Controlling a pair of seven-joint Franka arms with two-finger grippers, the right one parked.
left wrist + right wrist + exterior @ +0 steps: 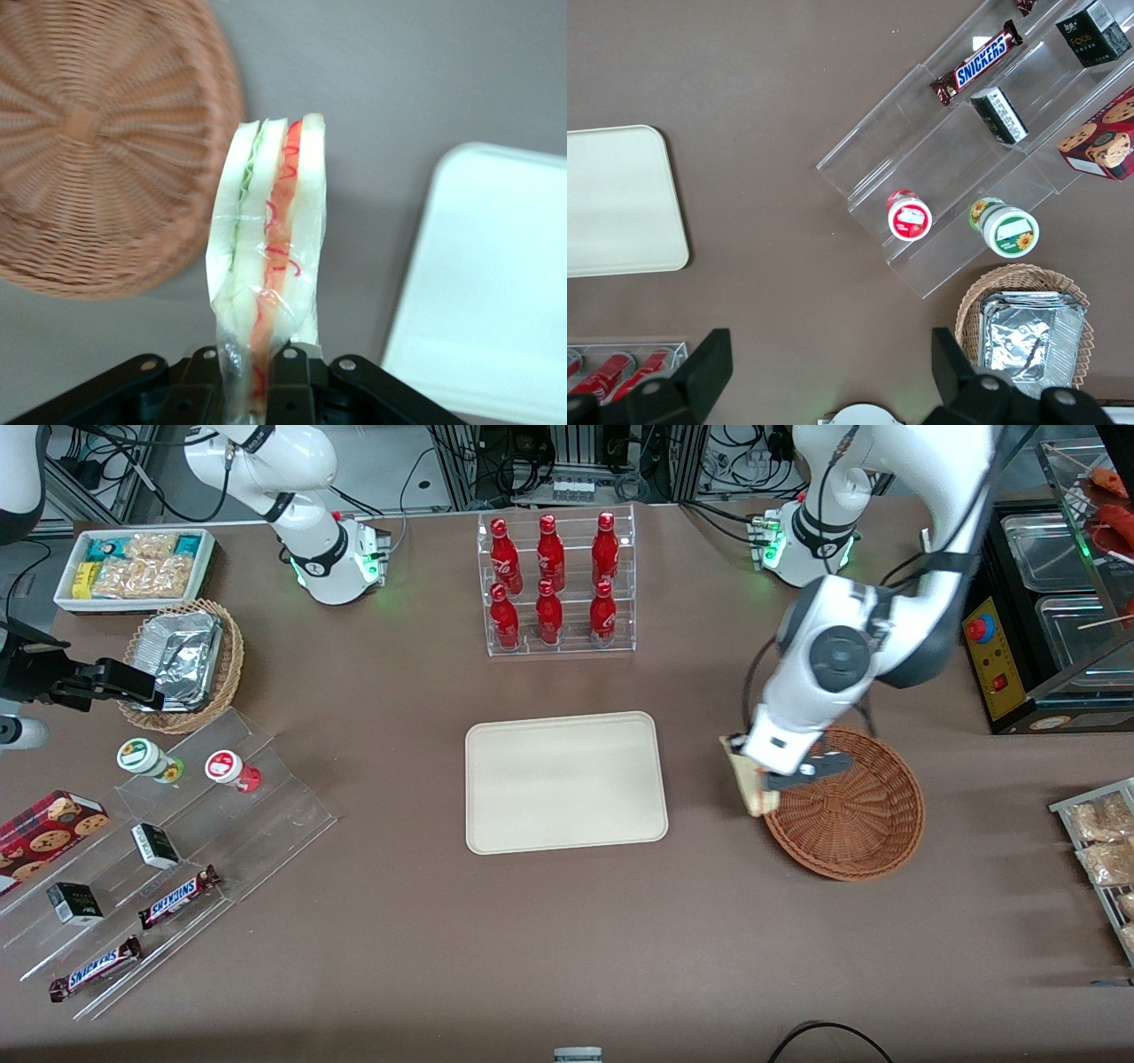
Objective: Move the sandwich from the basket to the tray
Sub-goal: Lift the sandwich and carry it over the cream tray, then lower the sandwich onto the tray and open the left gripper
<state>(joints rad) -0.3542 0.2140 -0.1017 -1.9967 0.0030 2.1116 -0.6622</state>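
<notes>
My left gripper (769, 779) (252, 376) is shut on the sandwich (749, 784) (270, 239), a plastic-wrapped wedge with red, white and green layers along its cut edge. It hangs lifted above the table, just past the rim of the reddish-brown wicker basket (855, 815) (97, 150), on the tray's side of it. Nothing lies in the basket. The cream-beige tray (565, 781) (496, 292) (616, 199) lies flat at the table's middle with nothing on it, a short gap of table between it and the sandwich.
A clear rack of red bottles (556, 584) stands farther from the front camera than the tray. Toward the parked arm's end are a tan wicker basket with foil containers (182, 660), a white bin of snacks (133, 567) and acrylic steps (159, 868) with candy bars. A black warmer cabinet (1054, 611) stands at the working arm's end.
</notes>
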